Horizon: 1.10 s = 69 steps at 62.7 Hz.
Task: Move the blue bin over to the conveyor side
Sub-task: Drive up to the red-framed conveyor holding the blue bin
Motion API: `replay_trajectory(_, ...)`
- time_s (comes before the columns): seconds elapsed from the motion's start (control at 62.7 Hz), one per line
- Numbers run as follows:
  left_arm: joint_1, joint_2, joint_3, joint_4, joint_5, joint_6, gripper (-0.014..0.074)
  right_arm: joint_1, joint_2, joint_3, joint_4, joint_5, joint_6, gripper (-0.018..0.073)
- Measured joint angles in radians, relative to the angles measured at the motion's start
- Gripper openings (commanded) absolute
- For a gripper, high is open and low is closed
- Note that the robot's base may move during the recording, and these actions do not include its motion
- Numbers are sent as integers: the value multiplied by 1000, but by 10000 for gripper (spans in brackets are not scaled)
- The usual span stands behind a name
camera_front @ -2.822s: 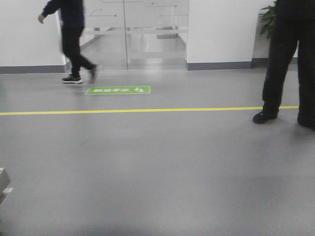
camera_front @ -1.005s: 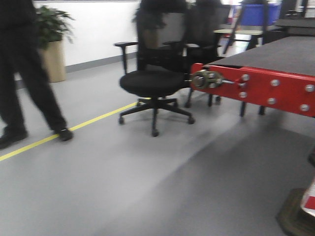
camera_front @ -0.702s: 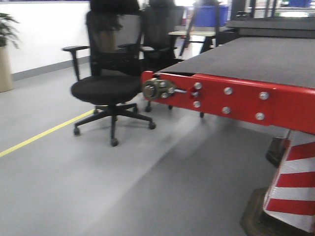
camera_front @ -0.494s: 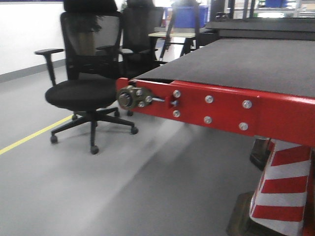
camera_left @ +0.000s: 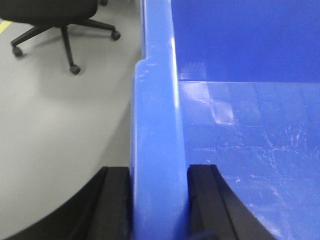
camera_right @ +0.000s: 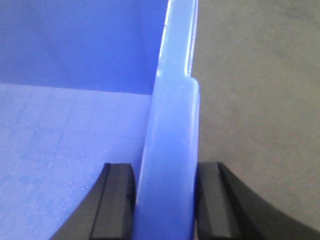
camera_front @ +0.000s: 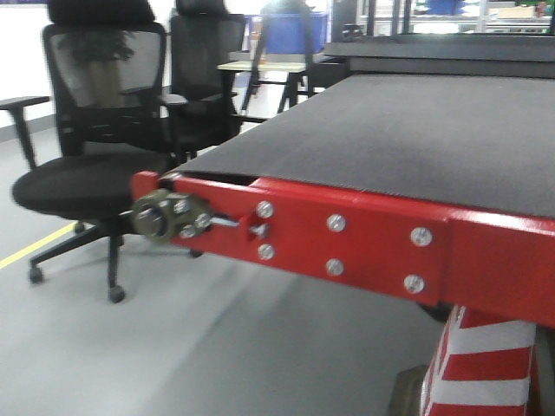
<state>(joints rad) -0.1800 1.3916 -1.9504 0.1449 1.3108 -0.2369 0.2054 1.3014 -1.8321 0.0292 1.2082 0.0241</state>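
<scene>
The blue bin (camera_left: 157, 125) is held off the ground by both arms, each claw clamped on a thick section of its rolled top rim. In the left wrist view the left gripper (camera_left: 159, 200) is seen closed on the rim, with one black finger (camera_left: 116, 205) pressed against the outer face and the other against the inner face. The glossy blue interior is shown to the right of the rim. Grey floor (camera_left: 60, 125) is seen below and to the left, where the wheeled base of an office chair (camera_left: 65, 30) is found near the top edge.

In the right wrist view the right gripper (camera_right: 162, 200) is likewise clamped on the opposite rim, and its fingers (camera_right: 210, 200) are set tight on either side. The bin's interior is shown to the left. A dull grey surface is seen to the right, and whether it is floor or belt cannot be told.

In the front view the conveyor (camera_front: 390, 130) is seen close ahead, its dark belt running away from a red end plate (camera_front: 364, 234) fixed with bolts. A metal fitting (camera_front: 165, 217) is mounted at the plate's left corner. A black chair is placed just beyond that corner, and a red-and-white striped post (camera_front: 473, 373) is seen under the plate's right part
</scene>
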Motion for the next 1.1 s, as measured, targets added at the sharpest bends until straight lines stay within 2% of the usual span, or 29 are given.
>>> replay_trajectory(1.1,0,0,0,0,-8,0,-20,0,0,0,0,-2,2,-79)
